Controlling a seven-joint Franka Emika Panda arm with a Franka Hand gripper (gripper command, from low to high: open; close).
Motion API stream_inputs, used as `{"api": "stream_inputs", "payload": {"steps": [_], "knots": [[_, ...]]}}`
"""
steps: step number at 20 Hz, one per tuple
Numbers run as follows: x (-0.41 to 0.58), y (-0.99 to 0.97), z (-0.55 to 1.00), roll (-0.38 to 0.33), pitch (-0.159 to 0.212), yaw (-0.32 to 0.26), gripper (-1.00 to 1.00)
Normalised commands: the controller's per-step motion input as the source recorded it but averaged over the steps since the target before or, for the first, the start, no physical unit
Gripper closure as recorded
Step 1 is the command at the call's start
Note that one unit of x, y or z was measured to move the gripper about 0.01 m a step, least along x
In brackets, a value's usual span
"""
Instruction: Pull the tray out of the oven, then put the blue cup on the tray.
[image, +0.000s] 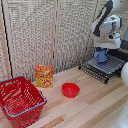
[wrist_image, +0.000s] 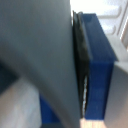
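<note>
Behind the wooden worktop (image: 95, 102) stands a slatted screen, and at far right the hand (image: 102, 49) is closed on the cup (image: 101, 55) over the tray (image: 105, 66); stiff, probably light, smooth: grip its wall.

You see a pale, smooth-grained wooden table (image: 95, 102), a red bowl (image: 70, 90) and red basket (image: 20, 100) of glossy plastic, the tray (image: 102, 70) in dark metal bars, and a printed cardboard box (image: 44, 76) at center left.
</note>
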Motion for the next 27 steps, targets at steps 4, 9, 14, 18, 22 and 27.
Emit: {"api": "stream_inputs", "payload": {"steps": [4, 9, 14, 18, 22, 27], "knots": [[0.232, 0.01, 0.0, -0.016, 0.147, -0.029, -1.0], [0.199, 0.01, 0.1, -0.03, 0.104, -0.045, -1.0], [0.122, 0.12, 0.44, -0.094, 0.036, -0.07, -1.0], [0.169, 0.14, 0.6, -0.129, 0.042, -0.076, -1.0], [0.189, 0.12, 0.62, -0.138, 0.054, -0.074, -1.0], [0.209, 0.03, 0.66, -0.102, 0.018, -0.089, -1.0]]}}
